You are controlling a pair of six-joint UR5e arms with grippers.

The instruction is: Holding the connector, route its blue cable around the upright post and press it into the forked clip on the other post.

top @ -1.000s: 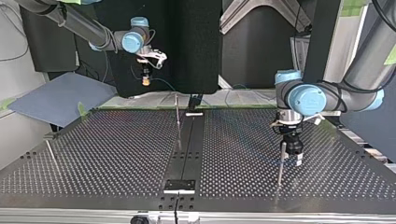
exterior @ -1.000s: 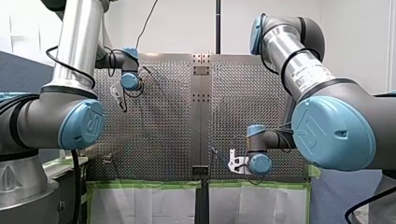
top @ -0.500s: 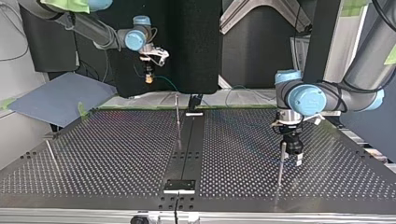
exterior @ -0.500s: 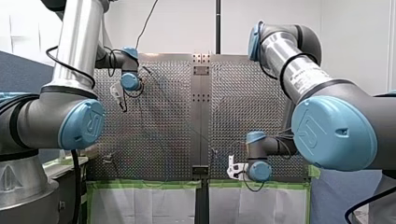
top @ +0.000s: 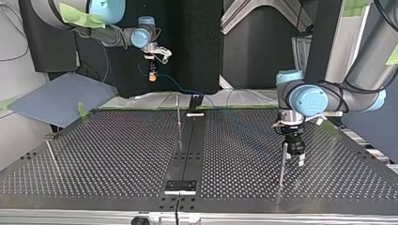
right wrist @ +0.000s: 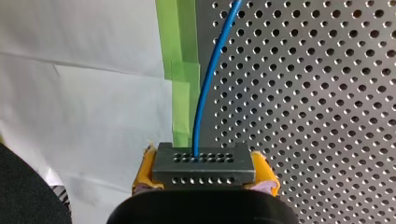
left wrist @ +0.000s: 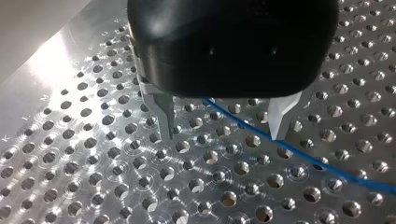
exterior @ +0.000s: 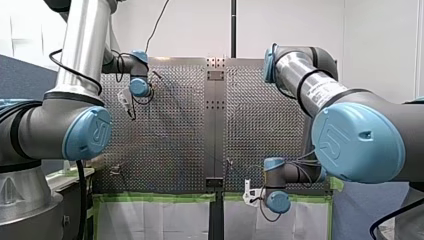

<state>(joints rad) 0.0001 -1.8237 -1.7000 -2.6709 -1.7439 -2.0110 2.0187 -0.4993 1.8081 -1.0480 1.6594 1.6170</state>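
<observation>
Within the last second my right pincer [top: 152, 76] had drawn back past the surface [top: 117, 154] edge, to 11 o'clock in the top view. Its yellow pads were clamped on the grey connector [right wrist: 204, 164]. The blue cable [right wrist: 205, 93] trailed from it towards the centre post [top: 179, 117], which I judged to be slack drawn out for routing.

My left pincer [left wrist: 223, 130] had not moved. Its jaws stood apart and empty, with the cable passing beneath. It hung beside the near post [top: 282, 164] at 4 o'clock, crowding it. A third post [top: 50, 152] leaned at 9 o'clock.

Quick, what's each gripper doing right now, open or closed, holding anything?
Left gripper: open, holding nothing.
Right gripper: closed on the dark grey perforated connector of the blue cable.
</observation>
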